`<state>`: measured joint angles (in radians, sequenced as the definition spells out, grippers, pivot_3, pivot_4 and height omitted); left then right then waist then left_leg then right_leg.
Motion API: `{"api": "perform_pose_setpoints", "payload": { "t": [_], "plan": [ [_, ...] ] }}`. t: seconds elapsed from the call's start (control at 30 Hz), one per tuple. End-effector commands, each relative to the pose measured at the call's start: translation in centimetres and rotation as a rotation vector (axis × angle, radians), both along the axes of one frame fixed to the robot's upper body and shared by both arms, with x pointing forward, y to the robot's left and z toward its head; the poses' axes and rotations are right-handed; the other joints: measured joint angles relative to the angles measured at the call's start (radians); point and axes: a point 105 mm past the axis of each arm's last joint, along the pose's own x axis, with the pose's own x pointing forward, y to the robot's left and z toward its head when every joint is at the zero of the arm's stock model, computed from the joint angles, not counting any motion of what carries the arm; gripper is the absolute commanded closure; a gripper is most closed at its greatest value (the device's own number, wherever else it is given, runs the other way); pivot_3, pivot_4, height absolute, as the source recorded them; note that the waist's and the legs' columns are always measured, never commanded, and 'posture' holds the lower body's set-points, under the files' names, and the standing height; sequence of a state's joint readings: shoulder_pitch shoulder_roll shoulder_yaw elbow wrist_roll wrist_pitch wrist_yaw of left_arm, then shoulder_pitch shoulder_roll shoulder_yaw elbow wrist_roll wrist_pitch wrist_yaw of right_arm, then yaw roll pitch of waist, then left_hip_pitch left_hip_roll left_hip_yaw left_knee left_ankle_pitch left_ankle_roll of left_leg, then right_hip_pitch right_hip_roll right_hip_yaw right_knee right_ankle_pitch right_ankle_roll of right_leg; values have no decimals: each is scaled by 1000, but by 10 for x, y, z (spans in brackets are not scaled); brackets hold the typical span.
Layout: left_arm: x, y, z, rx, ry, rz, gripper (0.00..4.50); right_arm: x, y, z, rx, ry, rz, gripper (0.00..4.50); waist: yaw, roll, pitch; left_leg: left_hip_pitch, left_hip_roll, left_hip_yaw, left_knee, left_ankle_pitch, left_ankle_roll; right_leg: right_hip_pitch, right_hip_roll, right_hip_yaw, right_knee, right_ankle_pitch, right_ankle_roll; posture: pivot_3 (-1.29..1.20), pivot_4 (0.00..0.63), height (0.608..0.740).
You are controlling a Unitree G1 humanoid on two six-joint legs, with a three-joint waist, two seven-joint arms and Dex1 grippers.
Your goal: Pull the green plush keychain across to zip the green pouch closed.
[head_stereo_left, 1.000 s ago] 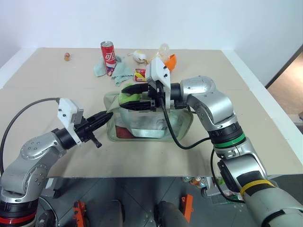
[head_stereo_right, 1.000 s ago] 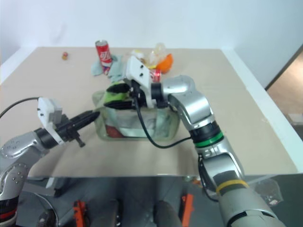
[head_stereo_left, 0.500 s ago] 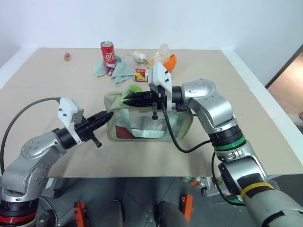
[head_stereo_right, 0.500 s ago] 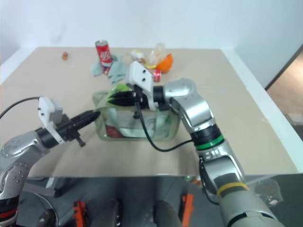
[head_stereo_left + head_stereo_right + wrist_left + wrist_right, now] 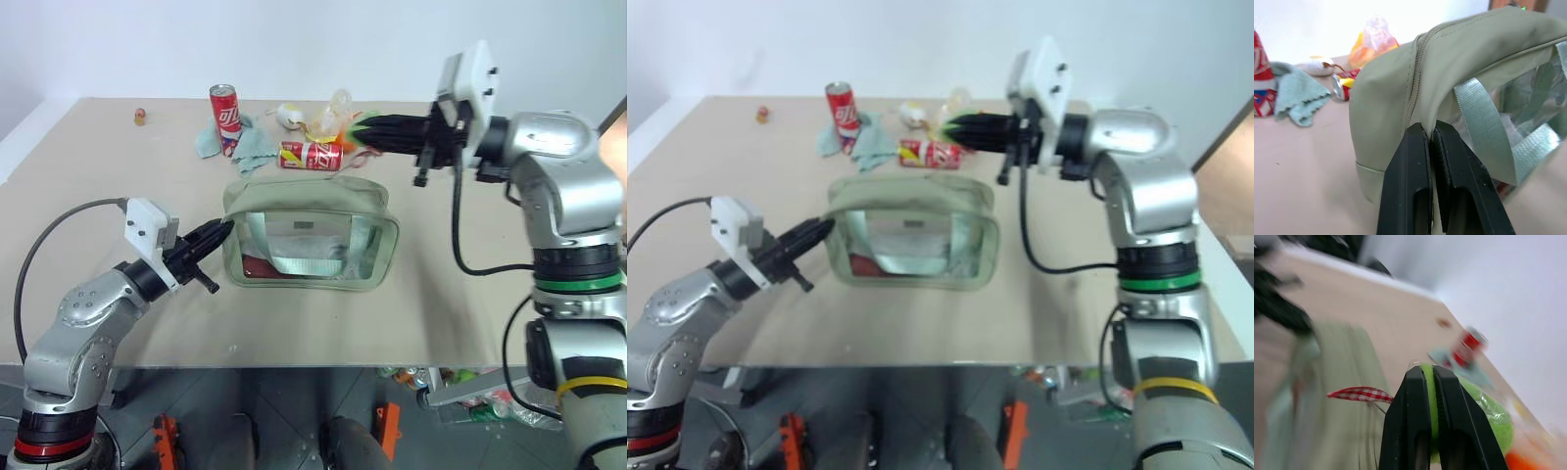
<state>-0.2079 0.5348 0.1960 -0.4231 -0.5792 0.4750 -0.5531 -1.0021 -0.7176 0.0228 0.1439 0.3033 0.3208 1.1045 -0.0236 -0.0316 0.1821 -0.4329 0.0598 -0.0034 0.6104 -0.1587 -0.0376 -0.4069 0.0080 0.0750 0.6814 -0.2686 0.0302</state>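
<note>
Pouch [image 5: 310, 233] mid-table, top seam looking closed. Left gripper [image 5: 1431, 131] pinching its left end fabric; right gripper [image 5: 364, 130] clamped on plush keychain [image 5: 1488, 413], raised well clear toward far edge. Risk: keychain possibly torn off the zipper by overpulling.

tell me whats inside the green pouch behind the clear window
Through the clear window of the green pouch, something red lies low at one corner, with pale green straps across the front. Glare and the straps hide the rest; what the red item is cannot be told.
</note>
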Motion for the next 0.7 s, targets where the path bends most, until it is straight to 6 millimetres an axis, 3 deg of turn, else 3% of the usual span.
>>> {"api": "perform_pose_setpoints", "payload": {
  "t": [0.03, 0.13, 0.2, 0.27, 0.33, 0.47, 0.57, 0.7],
  "plan": [
    [4, 11, 11, 16, -70, 69, 4500, 13, -55, 8, 24, -61, -216, 4460, 0, 0, 0, 0, 0, 0, 0, 0, 0, 0, 0, 0, 0, 0, 0, 0, 150, 740],
    [4, 14, 15, 12, -95, 92, 4500, 26, -106, -7, -4, -70, -437, 4460, 0, 0, 0, 0, 0, 0, 0, 0, 0, 0, 0, 0, 0, 0, 0, 0, 150, 740],
    [4, 14, 15, 15, -103, 99, 4500, 28, -126, -19, -1, -50, -522, 4460, 0, 0, 0, 0, 0, 1, 0, 0, 0, 0, 0, 1, 0, 0, 0, 0, 150, 740],
    [5, 15, 13, 33, -106, 120, 4500, 26, -131, -37, 19, -16, -560, 4460, -2, 0, 0, 0, 0, 2, -1, 0, 0, 0, 0, 2, 0, 0, 0, 0, 150, 740],
    [6, 14, 12, 35, -109, 132, 4500, 22, -119, -63, 46, 40, -545, 4460, -2, 0, 0, 1, 0, 2, -2, 0, 0, -1, 0, 3, 0, 0, 0, 0, 150, 740],
    [9, 10, 11, 29, -115, 153, 4500, 10, -72, -125, 58, 137, -486, 4460, -8, 0, 0, 2, 1, 1, -3, -1, 0, 0, 2, 3, 1, -1, -1, 0, 150, 740],
    [9, 7, 10, 26, -112, 147, 4500, 10, -57, -152, 77, 150, -510, 4460, -17, 1, 0, 2, 1, 1, -3, 0, -2, 0, 2, 3, 1, -1, 0, 0, 150, 740],
    [10, 6, 12, 26, -115, 147, 4500, 14, -49, -173, 96, 164, -535, 4460, -24, 0, 0, 3, 1, 2, -2, 4, -7, 0, 2, 4, 1, 3, 2, 0, 150, 740]
  ]
}}
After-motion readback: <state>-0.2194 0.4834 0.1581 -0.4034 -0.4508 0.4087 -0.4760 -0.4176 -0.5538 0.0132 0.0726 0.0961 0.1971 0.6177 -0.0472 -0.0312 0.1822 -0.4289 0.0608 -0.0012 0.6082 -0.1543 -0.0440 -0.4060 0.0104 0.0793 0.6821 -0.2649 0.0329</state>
